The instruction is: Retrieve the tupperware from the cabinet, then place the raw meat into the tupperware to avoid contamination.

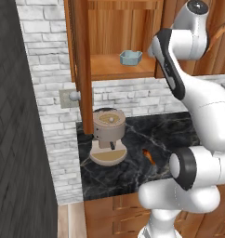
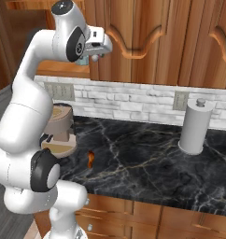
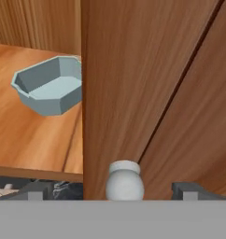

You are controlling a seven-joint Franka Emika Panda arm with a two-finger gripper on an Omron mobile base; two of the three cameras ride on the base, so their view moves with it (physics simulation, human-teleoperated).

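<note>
tupperware (image 1: 131,57) sits on cabinet (image 1: 82,56) shelf, left door swung open for access. end effector (image 3: 114,193) fingers spread apart, facing right door knob (image 3: 124,179). raw meat (image 1: 149,156) waiting down on desk (image 2: 147,158).

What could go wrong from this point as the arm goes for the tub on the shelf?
1. The claw faces a door edge and silver knob, with the tupperware partly hidden behind that door; reaching straight in may strike wood.
2. The tupperware sits loose on the cabinet shelf, so a nudge could push it back.
3. The raw meat lies bare beside the coffee machine.
</note>
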